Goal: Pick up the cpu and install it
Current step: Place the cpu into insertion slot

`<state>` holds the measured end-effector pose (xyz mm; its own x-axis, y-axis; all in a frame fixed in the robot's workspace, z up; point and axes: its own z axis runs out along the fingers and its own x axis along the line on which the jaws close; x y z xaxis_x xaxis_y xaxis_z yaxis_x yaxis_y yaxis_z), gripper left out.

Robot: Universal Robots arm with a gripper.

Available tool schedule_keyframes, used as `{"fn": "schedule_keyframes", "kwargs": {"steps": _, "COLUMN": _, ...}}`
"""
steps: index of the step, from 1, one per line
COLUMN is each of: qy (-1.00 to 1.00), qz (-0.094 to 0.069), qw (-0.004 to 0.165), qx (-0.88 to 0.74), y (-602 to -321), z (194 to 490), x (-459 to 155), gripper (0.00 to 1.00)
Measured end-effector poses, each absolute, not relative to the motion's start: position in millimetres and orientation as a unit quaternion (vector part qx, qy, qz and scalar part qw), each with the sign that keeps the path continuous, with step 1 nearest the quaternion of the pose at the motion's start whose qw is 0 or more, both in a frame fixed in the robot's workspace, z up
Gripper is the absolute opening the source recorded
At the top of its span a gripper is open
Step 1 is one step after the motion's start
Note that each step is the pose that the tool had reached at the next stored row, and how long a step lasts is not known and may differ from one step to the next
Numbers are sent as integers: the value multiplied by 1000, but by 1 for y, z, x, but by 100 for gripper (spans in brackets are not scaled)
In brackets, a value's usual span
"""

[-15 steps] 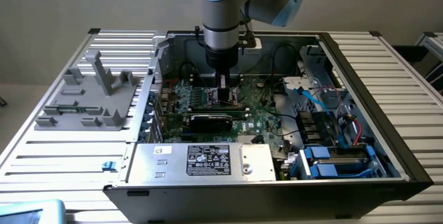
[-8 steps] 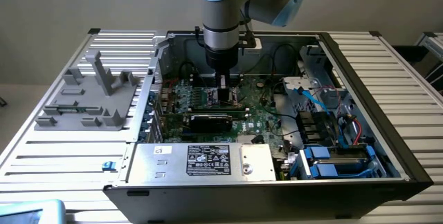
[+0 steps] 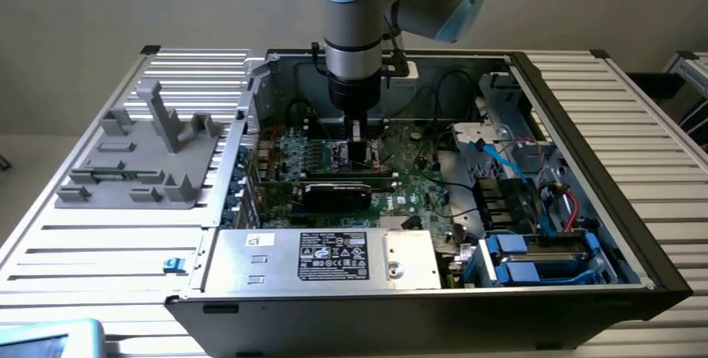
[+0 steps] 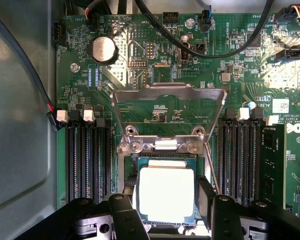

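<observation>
Tool [image 3: 360,157] is mostly open, fingers [image 4: 124,215] closed on two opposite sides of the cpu [image 4: 166,194], which is low in the socket [image 4: 127,167] below the raised load plate [image 4: 169,90]. Keep it flat & square to the frame, w/ no sideways drag across the contacts. Can't tell if it's fully seated.

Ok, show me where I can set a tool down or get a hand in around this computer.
Free: the ribbed table on the exterior view's right of the case, and the strip in front of the grey fixture. Crowded: inside the case, with cables, the power supply and the arm over the board.
</observation>
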<state>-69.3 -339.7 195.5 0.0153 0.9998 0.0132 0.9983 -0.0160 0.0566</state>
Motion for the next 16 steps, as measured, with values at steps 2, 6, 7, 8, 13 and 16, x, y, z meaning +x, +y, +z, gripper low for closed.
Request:
{"fn": "schedule_keyframes", "kwargs": {"steps": 2, "qy": 701, "qz": 25, "qw": 15, "qx": 712, "y": -340, "z": 195, "x": -69, "gripper": 56}}
{"fn": "schedule_keyframes", "kwargs": {"steps": 6, "qy": 701, "qz": 25, "qw": 15, "qx": 712, "y": -340, "z": 195, "x": -69, "gripper": 56}}
{"fn": "schedule_keyframes", "kwargs": {"steps": 7, "qy": 701, "qz": 25, "qw": 15, "qx": 712, "y": -340, "z": 195, "x": -69, "gripper": 56}}
{"fn": "schedule_keyframes", "kwargs": {"steps": 8, "qy": 701, "qz": 25, "qw": 15, "qx": 712, "y": -340, "z": 195, "x": -69, "gripper": 56}}
{"fn": "schedule_keyframes", "kwargs": {"steps": 13, "qy": 701, "qz": 25, "qw": 15, "qx": 712, "y": -339, "z": 194, "x": -70, "gripper": 56}}
{"fn": "schedule_keyframes", "kwargs": {"steps": 16, "qy": 701, "qz": 25, "qw": 15, "qx": 712, "y": -339, "z": 194, "x": -70, "gripper": 56}}
